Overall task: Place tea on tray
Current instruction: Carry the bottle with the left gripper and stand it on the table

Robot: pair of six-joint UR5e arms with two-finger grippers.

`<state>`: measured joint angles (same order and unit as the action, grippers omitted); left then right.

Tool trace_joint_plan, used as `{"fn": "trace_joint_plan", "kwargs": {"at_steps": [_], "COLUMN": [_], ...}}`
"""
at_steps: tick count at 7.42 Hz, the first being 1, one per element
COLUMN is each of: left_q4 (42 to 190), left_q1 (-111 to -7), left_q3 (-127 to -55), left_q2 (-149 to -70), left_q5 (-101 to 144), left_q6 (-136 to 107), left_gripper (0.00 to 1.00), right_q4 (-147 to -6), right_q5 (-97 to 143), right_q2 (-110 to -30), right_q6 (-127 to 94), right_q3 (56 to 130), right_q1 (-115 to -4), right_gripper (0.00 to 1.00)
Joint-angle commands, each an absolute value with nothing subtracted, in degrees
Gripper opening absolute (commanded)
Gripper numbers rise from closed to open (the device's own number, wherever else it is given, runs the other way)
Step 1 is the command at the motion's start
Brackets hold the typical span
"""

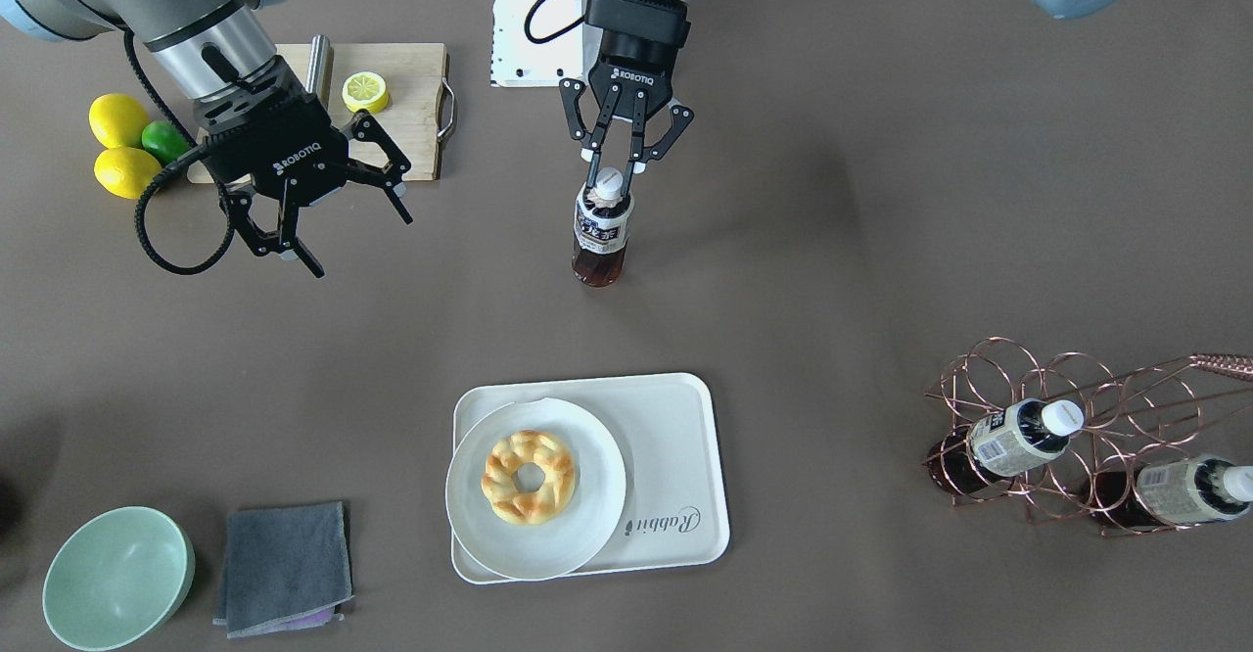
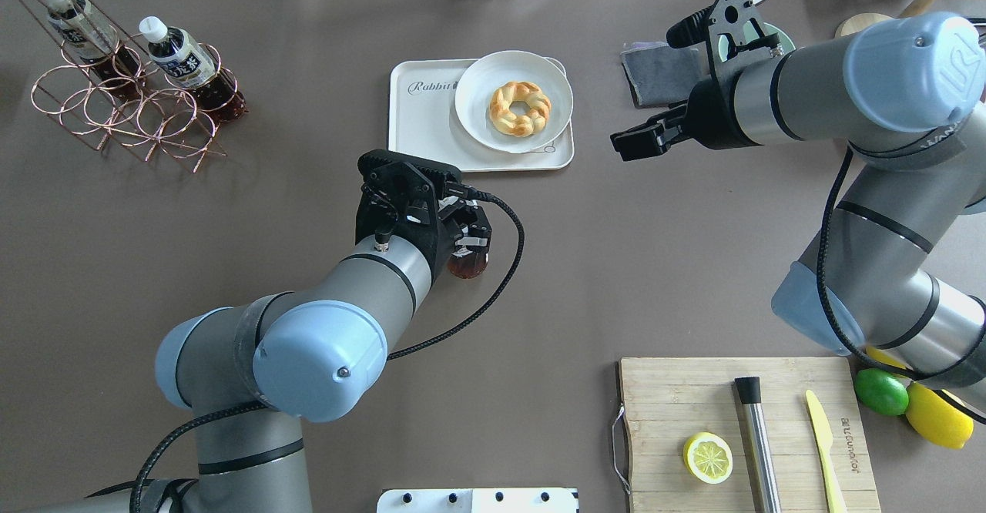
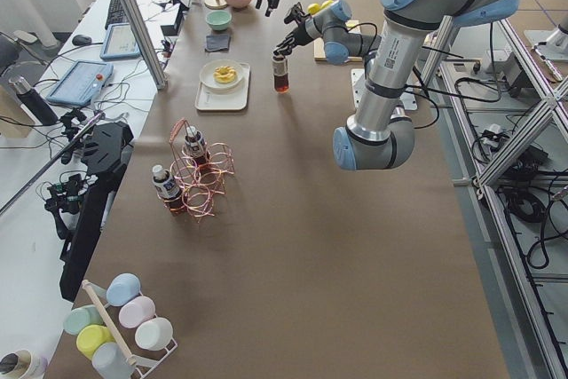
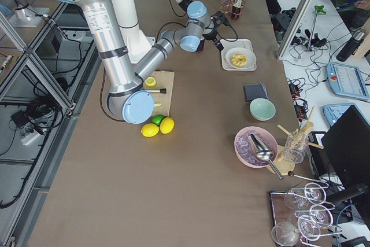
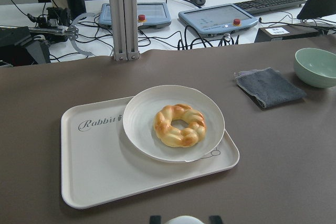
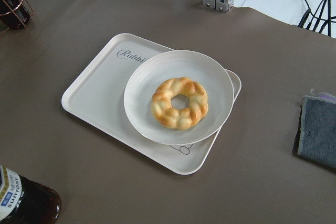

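The tea bottle [image 1: 599, 236] stands upright at mid-table, with dark liquid, a white cap and a navy label. My left gripper [image 1: 614, 161] comes down over it and is shut on its cap and neck. The bottle also shows in the overhead view [image 2: 467, 264], and its cap shows at the bottom edge of the left wrist view [image 5: 184, 220]. The cream tray [image 1: 675, 456] marked "Rabbit" lies beyond it, apart from the bottle, with its labelled half bare [image 5: 94, 166]. My right gripper [image 1: 360, 244] is open and empty, raised to the side, and the bottle is in the corner of its wrist view [image 6: 21, 203].
A round white plate [image 1: 587, 525] with a doughnut [image 1: 529, 476] covers one half of the tray. A copper wire rack [image 2: 115, 105] holds two similar bottles. A grey cloth [image 1: 284, 566], a green bowl [image 1: 116, 576], a cutting board [image 2: 747, 390] with a lemon half, and lemons and a lime [image 1: 127, 143] lie around.
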<state>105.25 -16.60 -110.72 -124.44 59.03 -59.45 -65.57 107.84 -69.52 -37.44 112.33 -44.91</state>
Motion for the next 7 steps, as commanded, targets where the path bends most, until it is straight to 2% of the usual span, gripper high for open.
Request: {"fn": "trace_joint_plan", "kwargs": {"at_steps": [1,2,3,4,5,7], "left_q4": [105.21,105.12,105.12,105.12,105.2,105.29], "left_q1": [-16.44,-16.35,-16.35,-16.35,-16.43,-17.75], "left_q3": [-110.65,-110.57,-110.65,-110.65,-111.0,-114.76], "left_q2": [-124.37,-124.28,-123.58,-123.49,-123.49,-122.88], "left_q5": [58.8,58.71,58.71,58.71,58.71,59.76], "left_q6": [-59.33,-59.15,-59.06,-59.06,-58.8,-57.84], "left_gripper": [0.2,0.61,0.78,0.9,0.96,0.96], "right_q4": [-65.57,-65.57,-65.57,-65.57,-65.57,-65.57], "right_q5": [107.84,107.84,107.84,107.84,107.84,107.75], "right_q2": [-69.52,-69.61,-69.61,-69.52,-69.52,-68.48], "right_q6": [-37.44,-37.44,-37.44,-37.44,-37.44,-37.44], "right_q3": [112.32,112.24,112.24,112.32,112.32,112.15], "right_q1": [-44.91,-44.91,-44.91,-44.91,-44.91,-44.83], "right_gripper": [1.0,1.0,1.0,1.0,1.0,1.0]}}
